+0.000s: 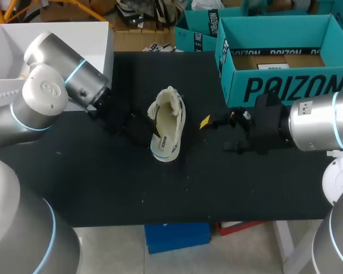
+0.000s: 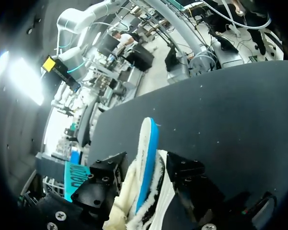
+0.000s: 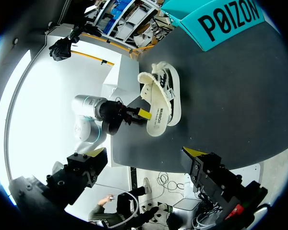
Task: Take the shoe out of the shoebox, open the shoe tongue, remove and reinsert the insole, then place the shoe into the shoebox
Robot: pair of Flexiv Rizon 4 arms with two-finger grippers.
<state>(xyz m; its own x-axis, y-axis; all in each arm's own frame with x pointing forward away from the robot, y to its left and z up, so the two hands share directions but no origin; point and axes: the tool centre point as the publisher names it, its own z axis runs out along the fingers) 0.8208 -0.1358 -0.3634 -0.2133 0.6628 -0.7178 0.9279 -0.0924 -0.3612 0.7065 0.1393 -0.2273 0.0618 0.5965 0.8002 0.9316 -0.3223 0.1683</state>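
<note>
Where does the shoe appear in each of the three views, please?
Head view: the shoe lies mid-way across the black table, nearer than the teal shoebox.
Left wrist view: close up, clamped between the left gripper and its fingers.
Right wrist view: on the table, well ahead of the open right gripper.
Shared landmark: the teal shoebox, at the table's edge in every view.

Cream fleece-lined shoe [image 1: 167, 124] with black-patterned side and white sole; teal cardboard shoebox [image 1: 286, 73], black-lettered, at two o'clock; matte black tabletop [image 1: 103, 182].
</note>
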